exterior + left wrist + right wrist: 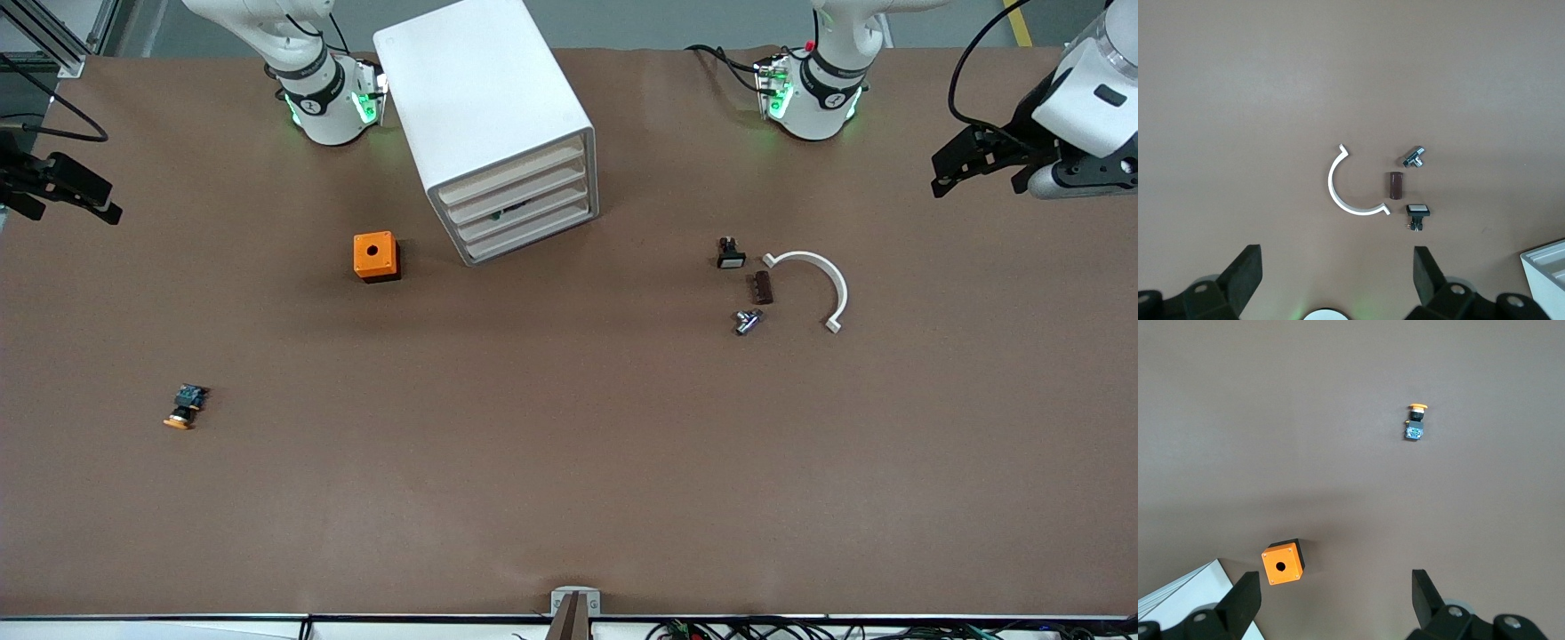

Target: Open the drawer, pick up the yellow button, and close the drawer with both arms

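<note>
The white cabinet (484, 116) stands between the two arm bases, and its uppermost drawer (511, 175) is shut flush like the three below. The button (185, 406), with an orange cap and bluish body, lies on the bare table toward the right arm's end, nearer the front camera than the cabinet. It also shows in the right wrist view (1415, 423). My right gripper (67, 188) is open and empty, up in the air at the right arm's end of the table (1336, 580). My left gripper (965, 169) is open and empty, up in the air at the left arm's end (1338, 257).
An orange cube with a round hole (376, 256) sits beside the cabinet. Toward the left arm's end lie a black part with a white face (730, 253), a brown cylinder (763, 287), a small metal piece (747, 321) and a white curved clip (822, 276).
</note>
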